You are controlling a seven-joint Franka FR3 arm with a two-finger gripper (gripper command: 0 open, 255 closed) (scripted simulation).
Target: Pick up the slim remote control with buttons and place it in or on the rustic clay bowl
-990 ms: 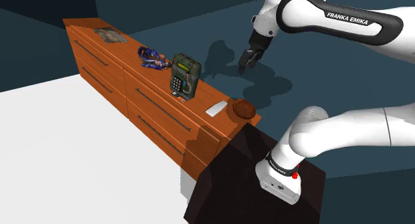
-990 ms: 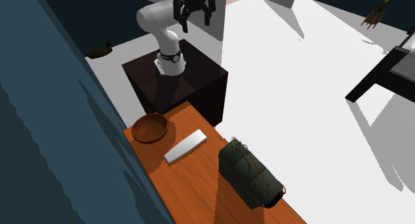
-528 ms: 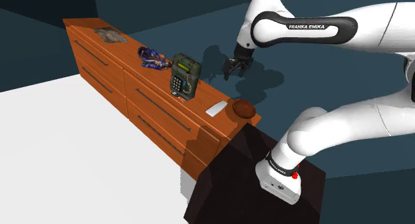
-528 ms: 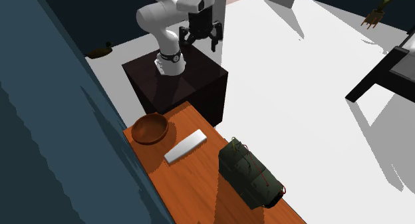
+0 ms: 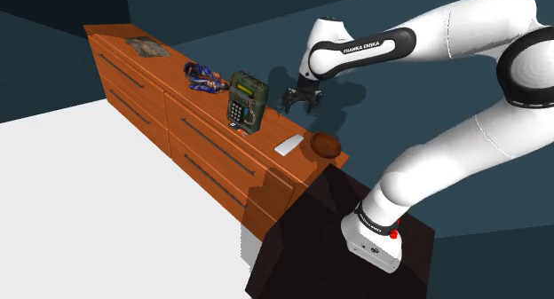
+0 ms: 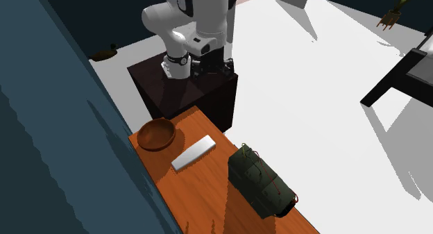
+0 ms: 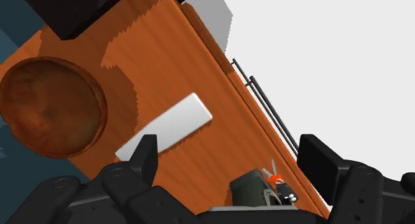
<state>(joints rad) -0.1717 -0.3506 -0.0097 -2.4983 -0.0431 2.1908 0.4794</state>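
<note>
The remote is a slim, plain pale grey bar lying flat on the orange wooden dresser top. Close beside it, at the dresser's end nearest the stand, sits the round brown bowl. My gripper hangs open above the dresser, higher than the remote, with nothing between its fingers. In the wrist view the remote lies ahead of the spread fingers, with the bowl off to one side. From the second exterior view the remote lies just right of the bowl.
A dark green boxy device with a keypad stands upright on the dresser past the remote. Farther along lie a blue crumpled item and a grey flat patch. The dark blue wall runs behind the dresser. The black stand abuts its end.
The arm has swung down and toward the dresser, bringing the gripper lower and closer to the remote. The fingers stay open; remote and bowl have not moved.
</note>
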